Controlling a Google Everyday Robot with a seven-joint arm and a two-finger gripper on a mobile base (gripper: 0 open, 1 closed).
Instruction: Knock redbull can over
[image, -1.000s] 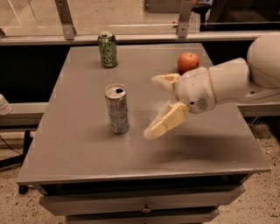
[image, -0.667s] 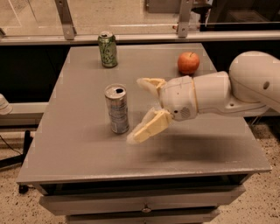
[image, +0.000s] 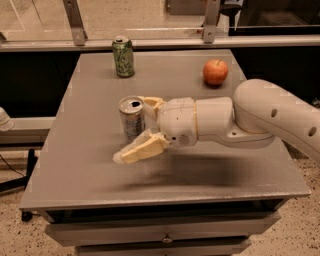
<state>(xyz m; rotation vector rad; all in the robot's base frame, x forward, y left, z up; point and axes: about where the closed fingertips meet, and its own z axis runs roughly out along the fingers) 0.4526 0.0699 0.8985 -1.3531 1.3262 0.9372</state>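
The redbull can (image: 131, 118), slim and silver with an open pull-tab top, stands upright left of the middle of the grey table (image: 85, 170). My gripper (image: 131, 129) comes in from the right on a thick white arm (image: 260, 120). It is open, with its cream fingers on either side of the can. One finger (image: 140, 149) lies in front of the can's base and the other finger (image: 151, 103) is behind its top, partly hidden. The can sits between the fingers, close to the near one; I cannot tell whether it is touched.
A green can (image: 123, 56) stands upright at the table's back left. A red apple (image: 215, 72) lies at the back right. A metal rail and glass panel run behind the table. Drawers sit under the front edge.
My gripper has moved left across the table and now straddles the redbull can, which was clear of the fingers before. The can still stands in the same spot.
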